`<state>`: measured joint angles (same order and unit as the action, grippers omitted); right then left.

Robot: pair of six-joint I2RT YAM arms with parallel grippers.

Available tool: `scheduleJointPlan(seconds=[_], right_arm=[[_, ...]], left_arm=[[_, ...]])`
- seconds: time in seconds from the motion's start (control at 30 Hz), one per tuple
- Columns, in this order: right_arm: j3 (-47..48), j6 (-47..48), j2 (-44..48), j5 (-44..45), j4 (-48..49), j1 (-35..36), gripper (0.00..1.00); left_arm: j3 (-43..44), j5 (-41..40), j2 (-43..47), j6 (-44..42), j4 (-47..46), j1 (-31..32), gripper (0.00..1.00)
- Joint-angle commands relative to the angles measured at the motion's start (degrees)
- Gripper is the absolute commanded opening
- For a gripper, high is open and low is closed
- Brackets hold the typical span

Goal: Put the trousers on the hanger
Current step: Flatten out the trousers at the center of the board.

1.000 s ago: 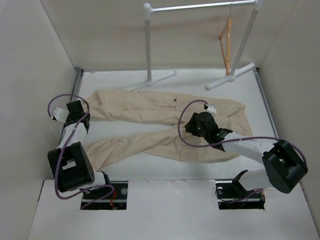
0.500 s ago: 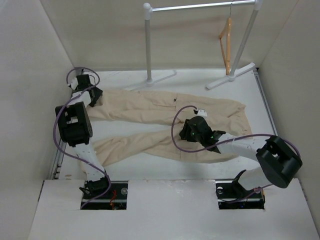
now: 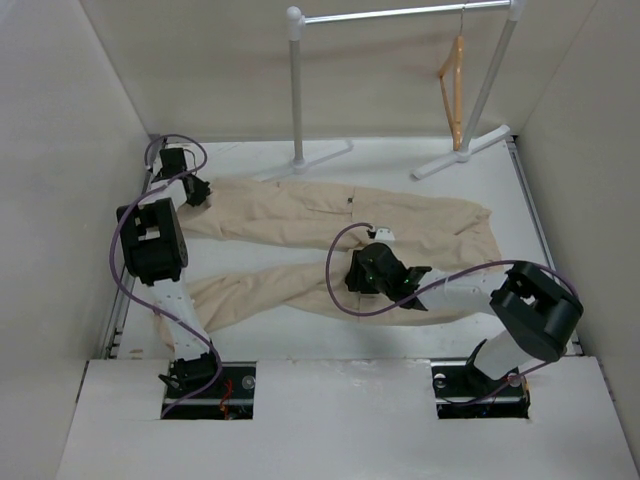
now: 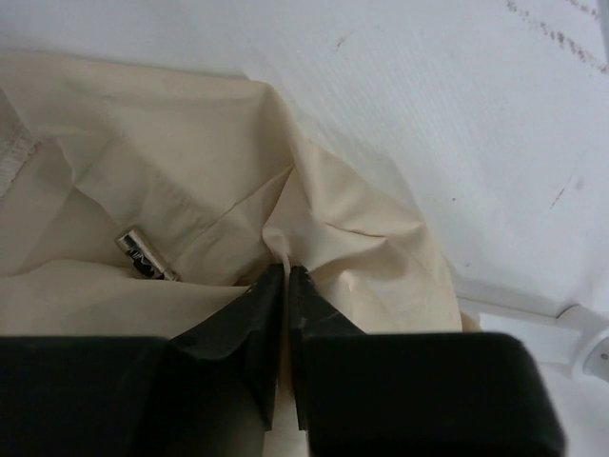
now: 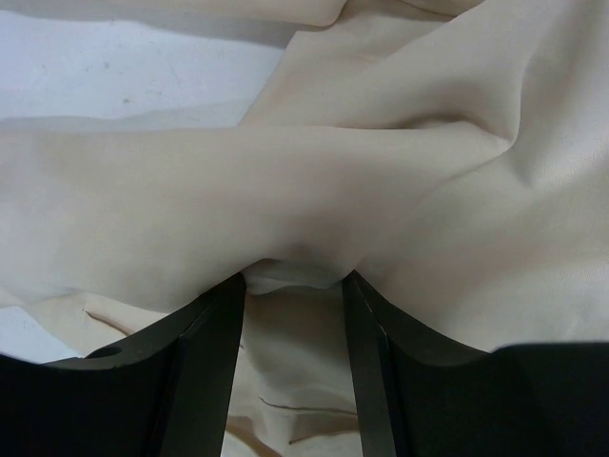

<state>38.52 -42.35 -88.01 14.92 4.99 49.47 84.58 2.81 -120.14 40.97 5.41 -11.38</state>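
Observation:
The beige trousers [image 3: 300, 215] lie flat across the table, waist to the right and the two legs running left. My left gripper [image 3: 198, 191] is at the far-left end of the upper leg. In the left wrist view it [image 4: 285, 273] is shut on a pinched fold of the trousers [image 4: 190, 171]. My right gripper [image 3: 352, 272] is low over the lower leg near the crotch. In the right wrist view it [image 5: 293, 282] is open, with a ridge of cloth [image 5: 285, 200] lying across its fingertips. The orange-tan hanger [image 3: 453, 88] hangs from the rack at the back right.
The white-and-silver garment rack [image 3: 296, 90] stands at the back, its feet [image 3: 462, 150] on the table behind the trousers. White walls close in on the left, back and right. A small metal tag [image 4: 145, 254] shows on the cloth by the left fingers.
My left arm swung from the near left out to the far end of the upper leg and shut on the cloth. My right gripper slid left along the trousers.

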Motion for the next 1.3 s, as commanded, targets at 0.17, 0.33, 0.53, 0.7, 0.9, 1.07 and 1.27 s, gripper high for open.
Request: scheduleJointPlan(seconds=[0.17,0.33,0.53,0.7,0.9,1.07,1.27], right_arm=[[-0.2,-0.7,1.3,1.3,2.4,0.9,0.52],[-2.1,-0.8,2.4,2.3,2.5,0.4,0.54],[-4.1,-1.0,2.0,3.1,1.9,-0.8,0.59],[-5.5,-1.5,3.3,3.5,1.9,-1.8,0.62],[-5.1,0.2,11.4,2.8,0.8,-2.8,0.63],[-4.9,2.5,17.2,2.7,-1.5,-4.8,0.64],[-7.1,3.0,20.3,2.5,-1.4,-7.7,0.67]], left_arm=[[5.8,-4.9,3.6,-1.2,1.9,-3.0,0.0],[10.0,-11.2,4.0,-5.3,3.9,-2.8,0.02],[20.1,-19.1,-1.5,-14.0,10.0,-1.7,0.25],[18.9,-25.1,-1.4,-14.3,13.1,-1.8,0.48],[3.2,-23.7,7.5,-8.7,6.6,-1.7,0.46],[-4.2,-21.4,9.5,-3.5,5.3,-3.9,0.38],[-3.9,-20.4,5.4,-4.6,5.7,-5.5,0.49]])
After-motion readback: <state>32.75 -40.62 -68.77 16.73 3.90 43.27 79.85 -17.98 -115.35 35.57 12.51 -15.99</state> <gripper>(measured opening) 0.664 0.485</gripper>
